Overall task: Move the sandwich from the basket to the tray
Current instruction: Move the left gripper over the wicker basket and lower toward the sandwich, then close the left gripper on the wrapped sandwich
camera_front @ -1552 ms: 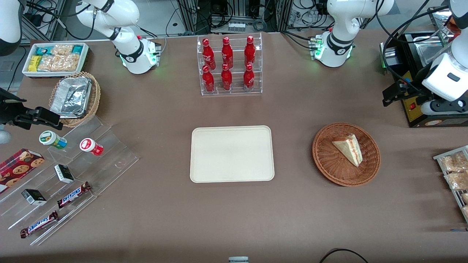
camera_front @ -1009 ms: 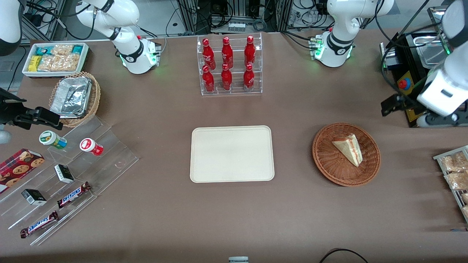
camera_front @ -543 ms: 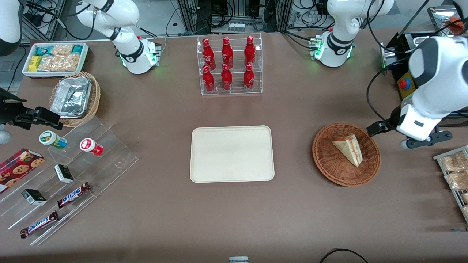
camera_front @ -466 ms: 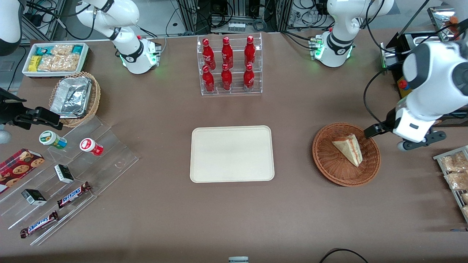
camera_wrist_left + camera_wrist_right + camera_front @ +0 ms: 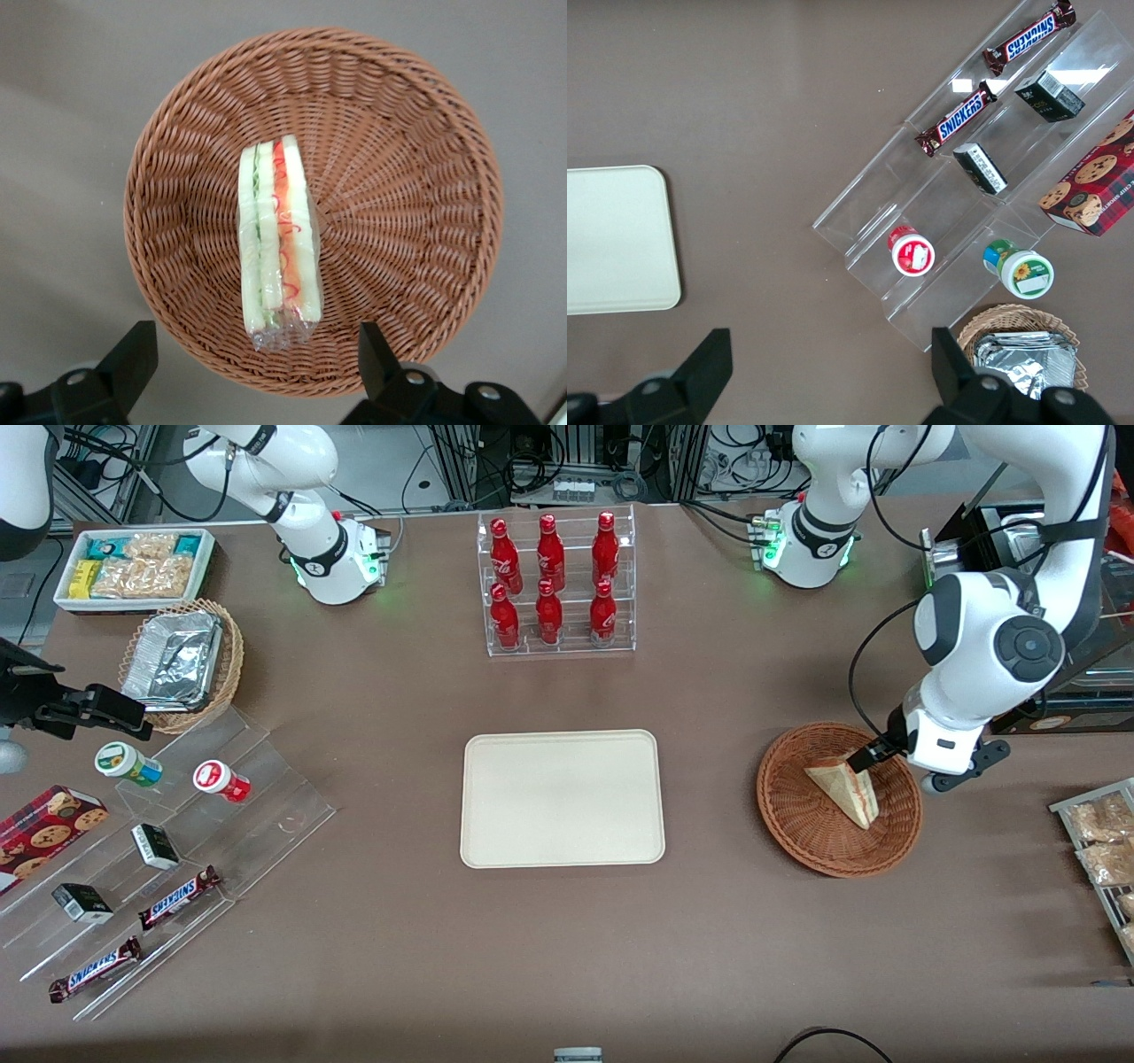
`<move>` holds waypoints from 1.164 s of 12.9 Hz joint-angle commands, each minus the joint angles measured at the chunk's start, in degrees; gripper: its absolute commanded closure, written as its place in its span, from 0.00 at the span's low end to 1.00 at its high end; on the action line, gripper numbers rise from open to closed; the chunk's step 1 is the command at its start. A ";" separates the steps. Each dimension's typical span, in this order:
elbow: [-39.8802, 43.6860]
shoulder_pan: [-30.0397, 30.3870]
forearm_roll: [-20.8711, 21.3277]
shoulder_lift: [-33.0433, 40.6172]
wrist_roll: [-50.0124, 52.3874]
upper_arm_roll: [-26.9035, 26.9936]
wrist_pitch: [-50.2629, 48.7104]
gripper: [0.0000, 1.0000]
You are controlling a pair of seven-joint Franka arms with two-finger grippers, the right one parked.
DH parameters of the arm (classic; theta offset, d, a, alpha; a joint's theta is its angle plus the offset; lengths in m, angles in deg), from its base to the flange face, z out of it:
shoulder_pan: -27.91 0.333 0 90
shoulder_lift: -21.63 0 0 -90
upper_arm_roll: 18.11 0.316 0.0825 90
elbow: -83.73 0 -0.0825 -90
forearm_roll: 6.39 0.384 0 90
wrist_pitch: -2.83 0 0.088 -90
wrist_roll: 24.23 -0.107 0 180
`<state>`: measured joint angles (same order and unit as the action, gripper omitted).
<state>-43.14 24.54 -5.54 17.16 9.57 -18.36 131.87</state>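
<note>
Sandwich [image 5: 278, 241] wedge under spread pincer [image 5: 252, 372]

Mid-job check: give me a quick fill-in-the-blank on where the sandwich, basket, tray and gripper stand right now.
1. The sandwich lies in the ____.
2. The tray holds ____ sandwiches.
3. The gripper hangs above the basket with its fingers ____.
4. The rack beside the tray, farther from the front camera, holds ____ red bottles.

Missing words: basket; no; open; six

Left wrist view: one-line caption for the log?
Open gripper hovering above the wrapped sandwich lying in the wicker basket.
</note>
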 commanded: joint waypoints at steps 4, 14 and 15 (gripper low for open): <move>-0.40 -0.23 0.65 -3.60 6.53 -0.36 4.54 0.00; -0.31 -1.46 0.65 -10.29 9.09 -0.45 9.91 0.02; -0.40 -1.46 0.65 -10.47 9.18 -0.45 9.91 0.10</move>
<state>-43.45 23.57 -5.54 7.22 17.23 -18.91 140.70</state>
